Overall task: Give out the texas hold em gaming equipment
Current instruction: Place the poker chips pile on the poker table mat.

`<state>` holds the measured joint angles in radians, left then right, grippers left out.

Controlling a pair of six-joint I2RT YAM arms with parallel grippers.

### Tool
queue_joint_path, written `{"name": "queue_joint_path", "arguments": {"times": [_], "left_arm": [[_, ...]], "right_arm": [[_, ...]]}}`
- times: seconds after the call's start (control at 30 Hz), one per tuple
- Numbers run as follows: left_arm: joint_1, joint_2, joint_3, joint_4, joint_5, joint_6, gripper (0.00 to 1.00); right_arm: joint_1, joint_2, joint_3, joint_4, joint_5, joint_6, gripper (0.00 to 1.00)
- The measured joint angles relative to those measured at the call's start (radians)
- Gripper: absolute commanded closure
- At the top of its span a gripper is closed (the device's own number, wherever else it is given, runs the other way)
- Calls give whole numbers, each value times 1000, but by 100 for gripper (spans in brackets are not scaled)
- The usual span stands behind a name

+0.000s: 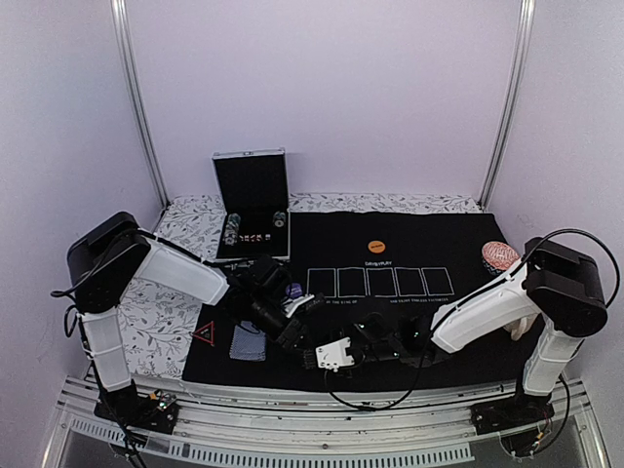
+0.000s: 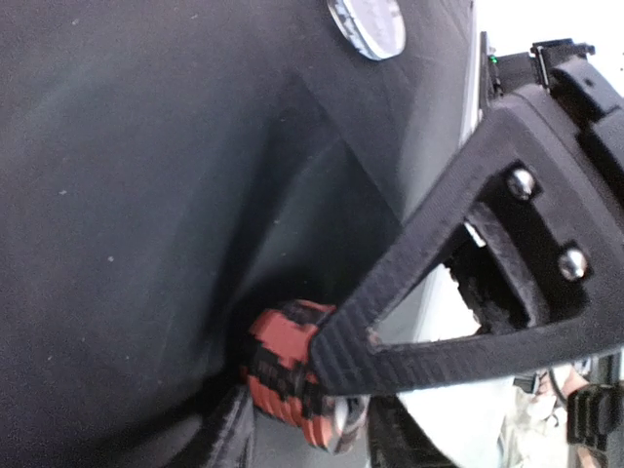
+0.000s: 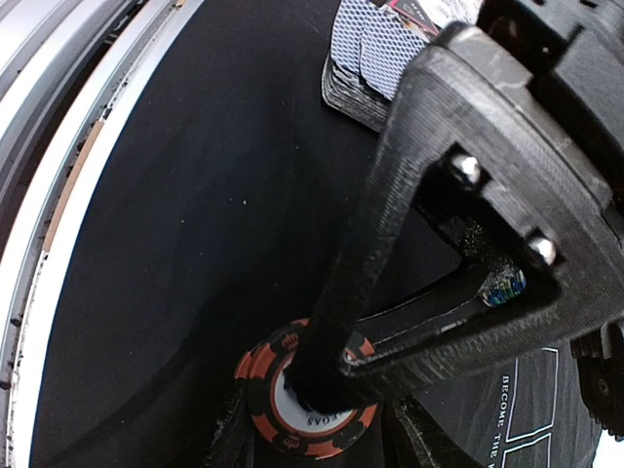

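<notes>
A stack of red-black poker chips (image 2: 278,370) sits between both grippers just above the black mat (image 1: 409,229), near its front edge. My left gripper (image 1: 295,331) has its jaws a little apart around the stack, one finger (image 2: 390,331) lying across it. From the other side my right gripper (image 1: 330,353) is shut on the same stack (image 3: 292,429), whose top face shows under its fingertip (image 3: 327,375). A deck of grey-blue cards (image 1: 249,342) and a red triangle marker (image 1: 204,333) lie at the mat's left. A clear disc (image 2: 369,24) lies further along the mat.
An open black case (image 1: 252,200) stands at the back left with rows of chips (image 1: 232,230) in it. An orange chip (image 1: 376,248) lies above the five white rectangles (image 1: 380,282). A red-and-white patterned object (image 1: 500,255) sits at the mat's right edge.
</notes>
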<state>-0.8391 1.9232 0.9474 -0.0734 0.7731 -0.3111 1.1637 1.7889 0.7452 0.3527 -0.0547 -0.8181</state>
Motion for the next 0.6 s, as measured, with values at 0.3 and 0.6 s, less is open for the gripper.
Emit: {"name": "queue_joint_path", "arguments": {"times": [0.3, 0.6], "left_arm": [[2, 0, 19, -25, -5, 11, 47], [2, -22, 29, -48, -34, 34, 35]], "right_arm": [[0, 0, 24, -48, 16, 24, 29], [-2, -60, 35, -105, -3, 88, 1]]}}
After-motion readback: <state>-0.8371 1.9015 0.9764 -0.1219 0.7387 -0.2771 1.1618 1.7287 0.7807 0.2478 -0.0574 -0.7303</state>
